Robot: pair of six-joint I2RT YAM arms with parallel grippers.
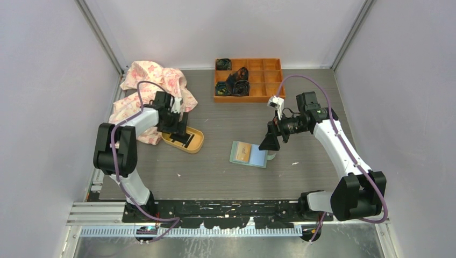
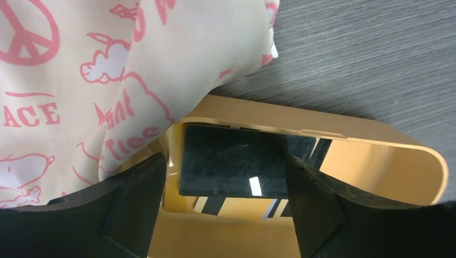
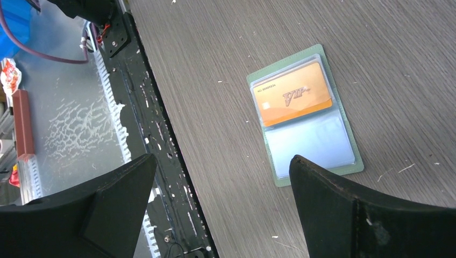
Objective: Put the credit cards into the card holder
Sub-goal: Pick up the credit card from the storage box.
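One orange card point(image 3: 292, 93) in card holder point(image 3: 312, 144), two cards point(image 2: 231, 161) in dish point(image 2: 387, 161)

Card holder point(image 1: 248, 154): we see it open at mid-table, one card point(image 3: 293, 93) in its sleeve
Dish point(image 1: 198, 145): left of the holder, more cards point(image 2: 236, 161) lying in it
Cloth point(image 1: 150, 91): behind and left of the dish, lapping its rim
Compartment tray point(image 1: 271, 78): we find it at the far edge, behind the holder
Left gripper point(image 1: 180, 129): over the dish
Right gripper point(image 1: 269, 144): at the holder's right edge

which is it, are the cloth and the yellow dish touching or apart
Touching. In the left wrist view the cloth lies over the left rim of the dish, hiding that corner.
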